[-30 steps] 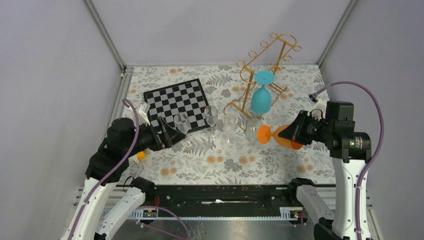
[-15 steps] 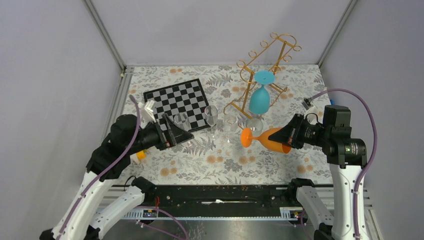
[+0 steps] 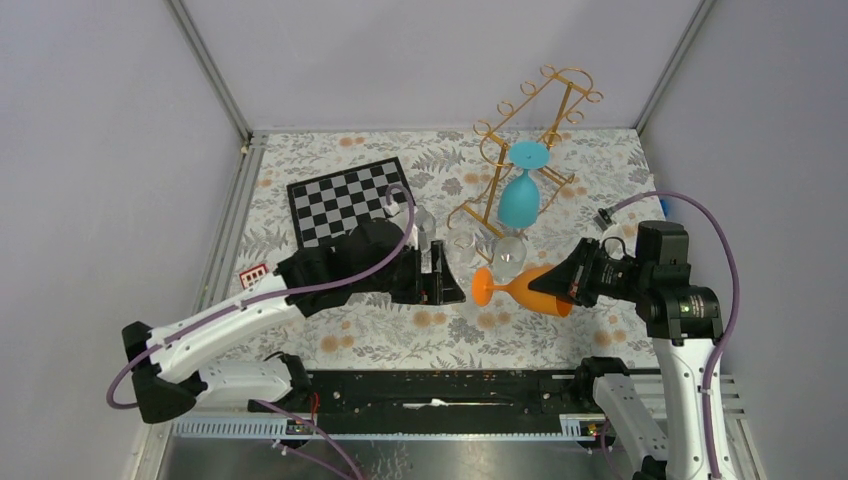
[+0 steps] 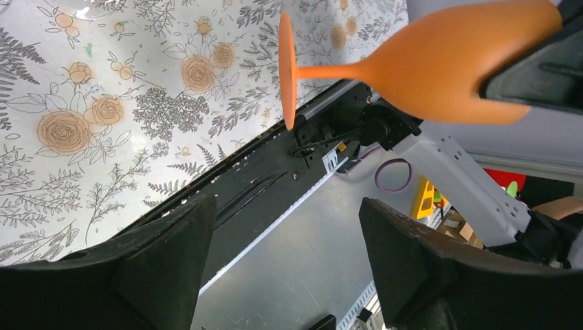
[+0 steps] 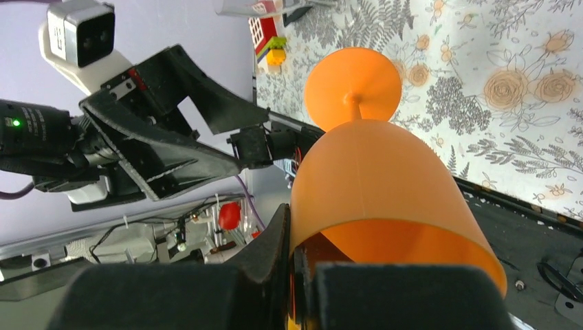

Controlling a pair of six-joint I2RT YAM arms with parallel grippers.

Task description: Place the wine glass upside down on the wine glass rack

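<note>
The right pincer (image 3: 557, 285) pinches the orange wine glass (image 3: 520, 290) by the wall of its bowl at the rim, one finger inside and one outside. It holds the glass on its side above the floral tabletop (image 3: 600, 170), foot pointing toward the left arm. The left pincer (image 3: 455, 285) hovers just beside that foot with its fingers spread wide and nothing between them; in its own wrist view the stem and foot sit ahead of the gap. This looks like a handover or regrasp, not yet the hanging step. The wine glass rack (image 3: 560, 112) stands well apart at the back, already carrying a blue glass (image 3: 520, 200) bowl-down. The next move likely calls for closing on the stem squarely, then turning the glass bowl-down and sliding its foot between free rails.
</note>
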